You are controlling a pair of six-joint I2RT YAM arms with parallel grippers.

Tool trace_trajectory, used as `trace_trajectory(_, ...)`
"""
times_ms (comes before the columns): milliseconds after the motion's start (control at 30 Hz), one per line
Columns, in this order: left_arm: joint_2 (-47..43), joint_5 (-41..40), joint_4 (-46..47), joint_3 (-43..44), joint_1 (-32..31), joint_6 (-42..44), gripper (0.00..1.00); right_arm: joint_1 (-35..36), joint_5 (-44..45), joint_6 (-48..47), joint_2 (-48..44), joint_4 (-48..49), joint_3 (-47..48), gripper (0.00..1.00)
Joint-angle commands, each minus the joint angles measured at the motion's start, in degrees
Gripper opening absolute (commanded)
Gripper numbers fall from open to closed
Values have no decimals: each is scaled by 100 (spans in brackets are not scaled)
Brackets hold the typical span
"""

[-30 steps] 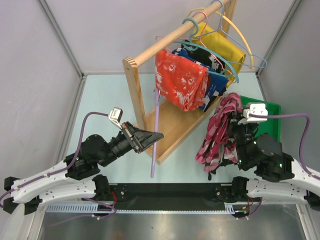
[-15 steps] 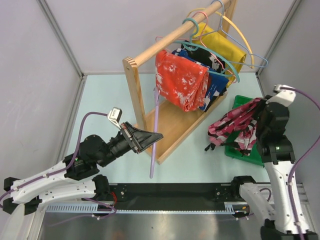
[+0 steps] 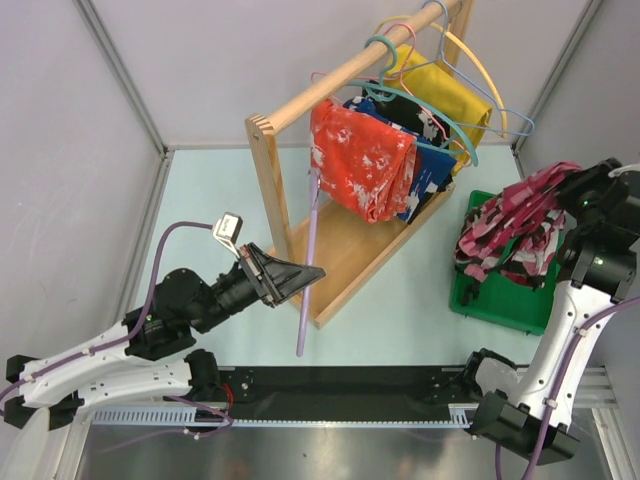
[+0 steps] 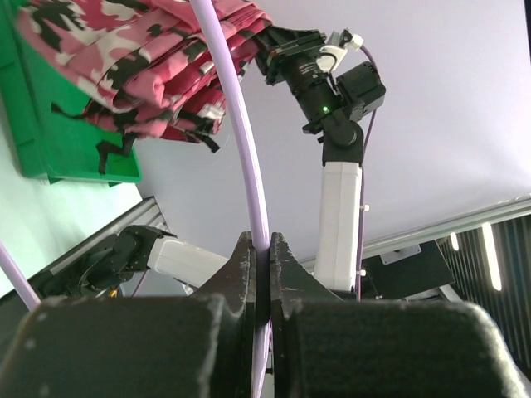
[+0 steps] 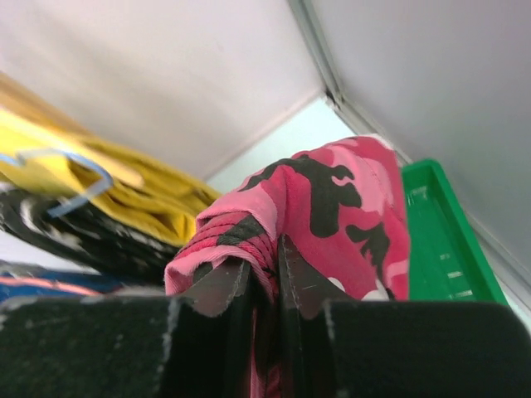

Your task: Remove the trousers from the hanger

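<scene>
The wooden rack [image 3: 268,190] stands mid-table with other garments on its rail. Off to its right the trousers [image 3: 512,232] hang bunched over the green tray [image 3: 490,312], well apart from the hanger [image 3: 311,230], with the right gripper [image 5: 264,257] pinched tight on a fold at the top of the bunch. The hanger stands nearly upright beside the rack's near post, its thin rod clamped between the closed fingers of the left gripper [image 4: 261,253].
</scene>
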Motion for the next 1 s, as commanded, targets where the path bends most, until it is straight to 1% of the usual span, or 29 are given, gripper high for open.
trace_trajectory(0,-54,128,144,433,20,366,0,-327,-480,362,167,624,875,0)
trace_trajectory(100,-81,119,21,556,20,471,1,-468,-505,431,177,606,789,0)
trace_trajectory(233,-107,119,-41,592,11,506,0,-617,-1190,836,115,1177,209,0)
trace_trajectory(400,-159,198,-59,478,11,419,0,-618,-1463,1205,45,1651,-248,0)
trace_trajectory(533,-239,251,-15,390,11,348,0,-688,-1718,1564,98,1784,-459,0)
trace_trajectory(633,-291,259,-15,381,20,322,0,-1012,-1938,1872,-60,2030,-898,0)
trace_trajectory(767,-309,312,-50,407,20,330,0,-1592,-2280,2040,-113,1969,-1347,0)
trace_trajectory(833,-318,321,-50,416,20,348,0,-1900,-2413,1979,-96,1724,-1567,0)
trace_trajectory(867,-309,321,-50,416,11,357,0,-2014,-2430,1822,-104,1375,-1619,0)
trace_trajectory(933,-309,347,-50,425,11,374,1,-2207,-2186,1628,-157,1012,-1751,0)
trace_trajectory(967,-300,356,-50,433,11,375,0,-2217,-2019,1427,-175,680,-1760,0)
